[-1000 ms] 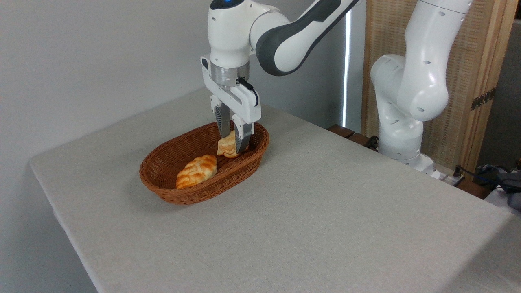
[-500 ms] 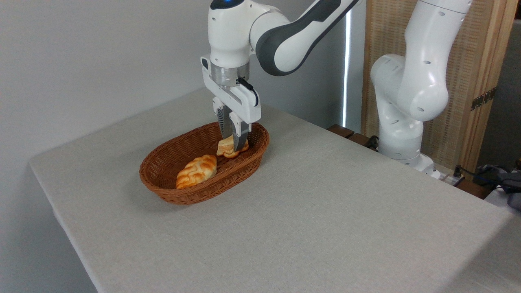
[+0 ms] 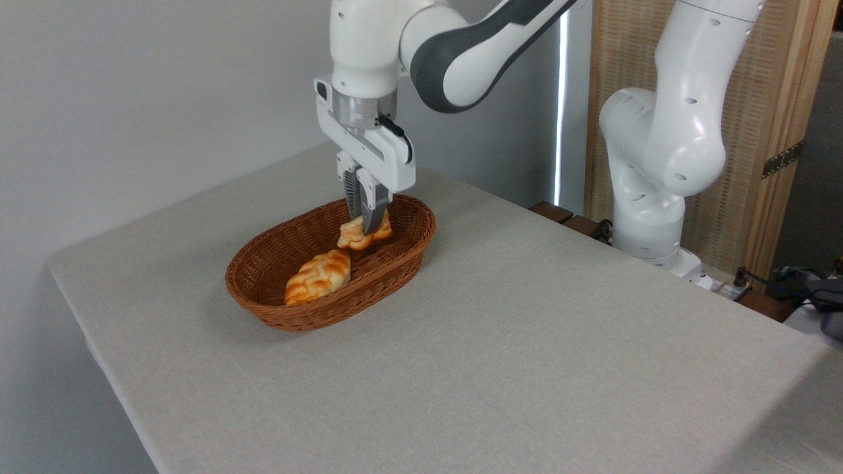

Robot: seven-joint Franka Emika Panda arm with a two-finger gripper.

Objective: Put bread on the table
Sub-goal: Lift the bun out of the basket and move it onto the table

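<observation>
Bread (image 3: 355,236), a small pale-golden bun, sits pinched between the 2 fingers of the gripper (image 3: 369,222), which are closed against its upper part. The bun hangs tilted, its lower edge just above the floor of the wicker basket (image 3: 276,315), inside the far right end of the oval; whether it touches the weave beneath cannot be told from this angle. The gripper points straight down from the white arm (image 3: 461,46), which reaches in from the upper right. In the same basket, toward its near left part, lies 1 braided orange-glazed loaf (image 3: 318,277), lengthwise along the oval and apart from the bun. The basket stands on the table (image 3: 527,342), on the left half of the light grey-beige cloth surface, near the far left edge. Behind the table's right side rises the arm's white base column (image 3: 652,164), in front of a woven wooden screen (image 3: 764,99).
</observation>
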